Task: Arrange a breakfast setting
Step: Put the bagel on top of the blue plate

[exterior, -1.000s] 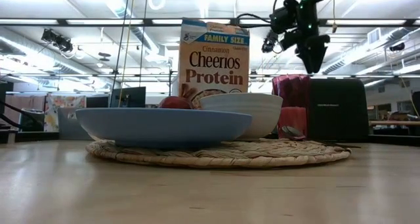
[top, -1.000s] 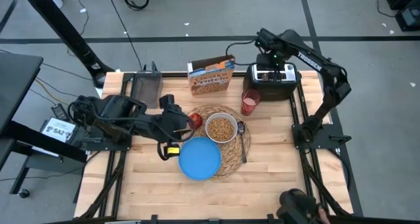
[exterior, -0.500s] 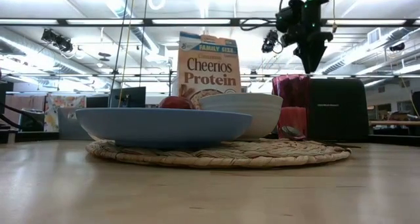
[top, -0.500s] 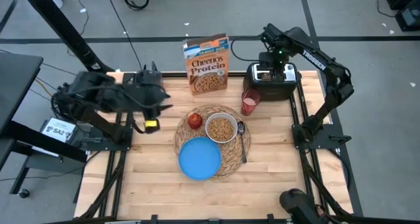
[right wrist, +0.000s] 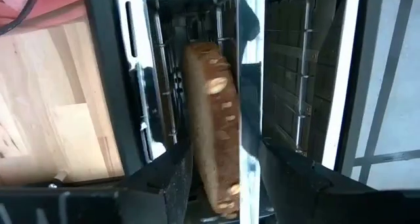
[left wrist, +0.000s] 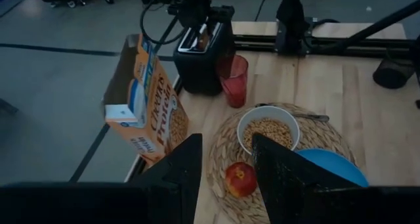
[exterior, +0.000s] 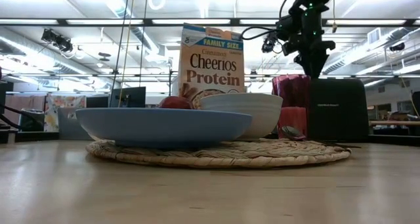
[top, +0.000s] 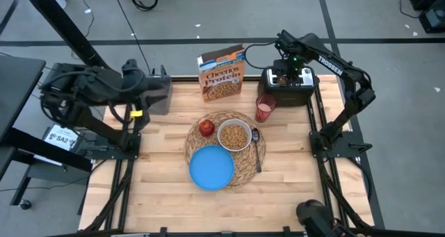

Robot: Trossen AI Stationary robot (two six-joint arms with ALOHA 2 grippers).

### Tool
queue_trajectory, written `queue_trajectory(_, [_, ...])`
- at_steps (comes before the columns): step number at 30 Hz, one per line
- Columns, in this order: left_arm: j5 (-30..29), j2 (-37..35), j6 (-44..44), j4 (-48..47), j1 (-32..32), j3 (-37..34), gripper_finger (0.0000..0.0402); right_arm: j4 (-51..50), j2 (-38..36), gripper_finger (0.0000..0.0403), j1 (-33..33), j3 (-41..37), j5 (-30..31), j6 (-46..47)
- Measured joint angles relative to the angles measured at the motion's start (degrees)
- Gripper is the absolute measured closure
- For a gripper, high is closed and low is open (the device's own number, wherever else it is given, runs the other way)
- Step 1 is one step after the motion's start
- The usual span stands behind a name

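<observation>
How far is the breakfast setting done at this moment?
Done: plate, bowl of cereal, apple and spoon lie on the placemat; the cup stands beside it. In hand: the right gripper is in the toaster, its fingers around the toast. Left: toast onto the plate. The left gripper waits open at the table's left edge.

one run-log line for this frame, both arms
right gripper: in toaster slot, fingers astride toast slice | left gripper: open, waiting at table's back left | blue plate: empty

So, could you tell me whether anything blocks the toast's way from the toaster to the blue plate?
Partly: the cup, spoon and bowl lie between the toaster and the plate. The toast sits in its slot between the right gripper's fingers.
</observation>
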Motion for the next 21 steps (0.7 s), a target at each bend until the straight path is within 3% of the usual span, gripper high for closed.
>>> queue_trajectory(10, [-0.57,-0.69,0.95,-0.02,0.31,0.00,0.0263,-0.57,-0.15,0.0272,1.86,-0.04,-0.74,-0.31])
queue_trajectory(21, [-0.85,-0.74,2.08,-0.02,1.77,0.00,0.0263,-2.63,-2.12,0.0273,3.09,-0.29,-4.22,-4.10])
